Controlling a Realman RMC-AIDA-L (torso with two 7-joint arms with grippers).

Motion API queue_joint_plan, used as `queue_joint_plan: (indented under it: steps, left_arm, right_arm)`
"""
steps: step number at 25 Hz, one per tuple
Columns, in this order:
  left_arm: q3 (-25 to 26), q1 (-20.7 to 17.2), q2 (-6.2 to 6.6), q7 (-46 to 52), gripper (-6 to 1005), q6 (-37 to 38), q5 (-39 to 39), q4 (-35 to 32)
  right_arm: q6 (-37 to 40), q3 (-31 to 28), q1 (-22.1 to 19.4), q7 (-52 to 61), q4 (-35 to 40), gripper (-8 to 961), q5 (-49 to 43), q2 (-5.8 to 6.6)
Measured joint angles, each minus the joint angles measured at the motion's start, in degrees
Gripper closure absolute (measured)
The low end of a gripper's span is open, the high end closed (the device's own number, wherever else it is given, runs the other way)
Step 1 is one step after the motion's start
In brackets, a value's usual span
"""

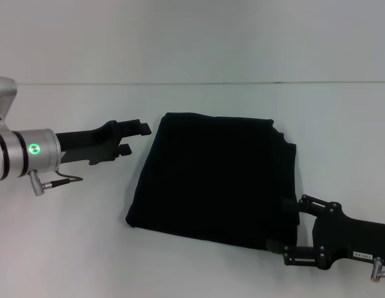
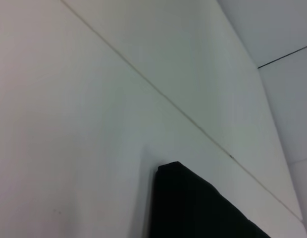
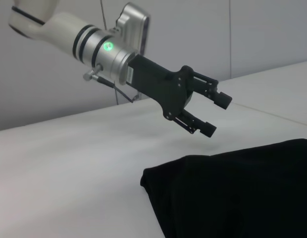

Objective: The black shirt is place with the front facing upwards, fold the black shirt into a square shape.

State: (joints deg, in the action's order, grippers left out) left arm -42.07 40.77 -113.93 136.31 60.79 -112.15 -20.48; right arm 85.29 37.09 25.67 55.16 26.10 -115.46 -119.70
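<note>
The black shirt (image 1: 211,180) lies folded into a rough square at the middle of the white table, showing plain black cloth and no print. My left gripper (image 1: 135,139) hovers open just left of the shirt's far left corner, holding nothing; the right wrist view shows the left gripper (image 3: 216,115) above the table, clear of the shirt (image 3: 242,193). My right gripper (image 1: 287,226) is open at the shirt's near right edge, its two fingertips spread wide along that edge. A corner of the shirt (image 2: 193,208) shows in the left wrist view.
The white table (image 1: 68,248) stretches on all sides of the shirt. A seam line (image 1: 192,82) runs across the far side, with a pale wall behind it. The left arm's cable (image 1: 62,180) hangs under its wrist.
</note>
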Motion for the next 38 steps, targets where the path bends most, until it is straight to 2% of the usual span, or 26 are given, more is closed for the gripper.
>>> queue_joint_plan:
  steps: [4,9,21,38]
  left_arm:
    - [-0.8,0.4,-0.02,0.1,207,-1.2,-0.4,0.0]
    - [-4.9,1.2,-0.18,1.5,207,-4.4,-0.6,0.0]
    - [-9.4,2.8,-2.34,1.3,208,-7.9,-0.6,0.0]
    - [-13.6,5.0,-3.59,1.5,214,-9.0,-0.6,-0.2]
  right_arm:
    - [0.0,0.0,0.0,-1.2,-0.3,26,0.1,0.0]
    - [0.0,0.0,0.1,-1.2,-0.3,25,0.2,0.0]
    - [0.2,0.0,0.3,-1.0,-0.4,26,0.2,0.0]
    - [0.6,0.0,0.5,-1.0,-0.7,26,0.1,0.0]
